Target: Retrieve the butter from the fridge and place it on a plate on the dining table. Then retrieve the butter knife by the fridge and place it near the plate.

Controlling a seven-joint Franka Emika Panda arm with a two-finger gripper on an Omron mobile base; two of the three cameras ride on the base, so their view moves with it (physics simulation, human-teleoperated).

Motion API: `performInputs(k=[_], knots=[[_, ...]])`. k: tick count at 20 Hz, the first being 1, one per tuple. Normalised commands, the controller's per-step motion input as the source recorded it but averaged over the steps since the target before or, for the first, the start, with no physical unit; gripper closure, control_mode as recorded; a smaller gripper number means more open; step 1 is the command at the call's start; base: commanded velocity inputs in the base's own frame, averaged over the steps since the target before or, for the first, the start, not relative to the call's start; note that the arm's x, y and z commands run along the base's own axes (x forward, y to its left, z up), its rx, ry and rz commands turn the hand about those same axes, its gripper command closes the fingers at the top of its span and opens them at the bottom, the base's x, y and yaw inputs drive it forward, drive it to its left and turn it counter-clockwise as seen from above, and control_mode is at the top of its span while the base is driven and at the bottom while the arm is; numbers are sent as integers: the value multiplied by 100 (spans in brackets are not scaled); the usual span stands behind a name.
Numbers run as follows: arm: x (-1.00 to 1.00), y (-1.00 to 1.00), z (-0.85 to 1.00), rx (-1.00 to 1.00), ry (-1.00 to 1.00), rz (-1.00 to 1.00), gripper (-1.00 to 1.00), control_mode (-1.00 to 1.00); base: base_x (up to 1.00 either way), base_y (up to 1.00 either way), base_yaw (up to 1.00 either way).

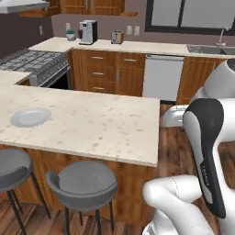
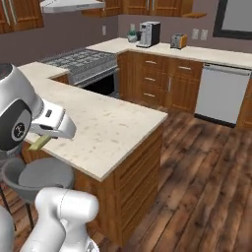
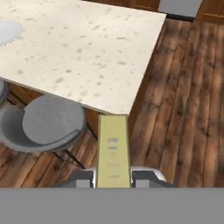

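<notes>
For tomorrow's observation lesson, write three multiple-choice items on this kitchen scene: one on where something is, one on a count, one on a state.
1. Where is the plate?
A. on the dining table
B. on the stove
C. on a stool

2. How many grey stools stand at the table in the left base view?
A. one
B. two
C. four

3. What is the state of the butter?
A. lying on the plate
B. lying on the floor
C. held in the hand

Answers:
1 A, the pale dish sits on the speckled top.
2 B, two seats show below the table's edge.
3 C, the hand view shows the stick clamped between the fingers, above the floor.
</notes>
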Motion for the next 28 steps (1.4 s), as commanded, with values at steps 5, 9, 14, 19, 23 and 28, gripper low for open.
performInputs(k=[5, 9, 14, 19, 23, 28], knots=[[0, 0, 0, 0, 0, 0, 100, 100, -47, 88, -54], [0, 0, 0, 0, 0, 0, 100, 100, -37, 99, -53], [0, 0, 0, 0, 0, 0, 100, 100, -36, 100, -49], [0, 0, 0, 0, 0, 0, 100, 100, -11, 100, -39], [0, 0, 0, 0, 0, 0, 100, 100, 0, 100, -9], [0, 0, 0, 0, 0, 0, 100, 100, 0, 98, 7]])
